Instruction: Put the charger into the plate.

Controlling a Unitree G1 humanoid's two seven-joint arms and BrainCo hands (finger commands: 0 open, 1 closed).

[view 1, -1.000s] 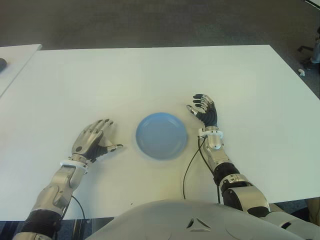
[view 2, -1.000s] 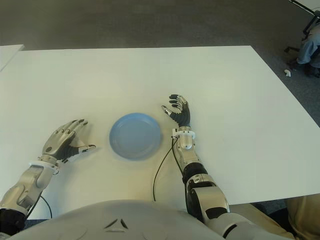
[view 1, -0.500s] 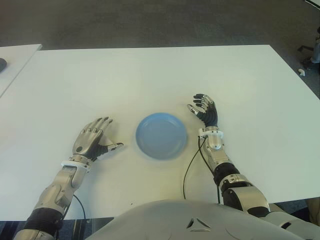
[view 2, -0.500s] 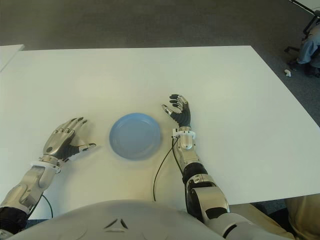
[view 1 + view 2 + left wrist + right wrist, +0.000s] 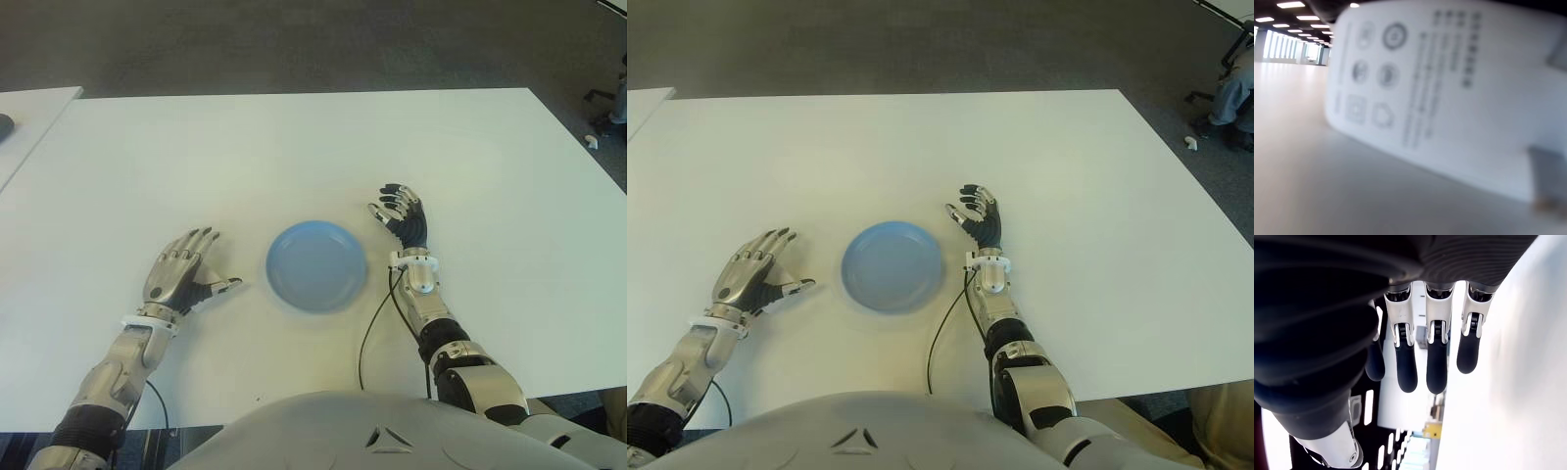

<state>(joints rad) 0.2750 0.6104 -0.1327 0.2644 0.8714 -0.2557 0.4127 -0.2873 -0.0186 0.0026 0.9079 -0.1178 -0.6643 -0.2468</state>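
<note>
Eye views are evenly lit from overhead, the white table (image 5: 294, 147) bright with a mild washed glare, and shadows under the hands and plate (image 5: 316, 265) soft and faint; the dark floor past the far edge is dim. The left wrist view is badly out of focus, a white printed label (image 5: 1440, 98) smeared close to the lens, with ceiling lights blown out in the far background. The right wrist view is backlit: fingers (image 5: 1406, 367) dark against an overexposed white surface.
</note>
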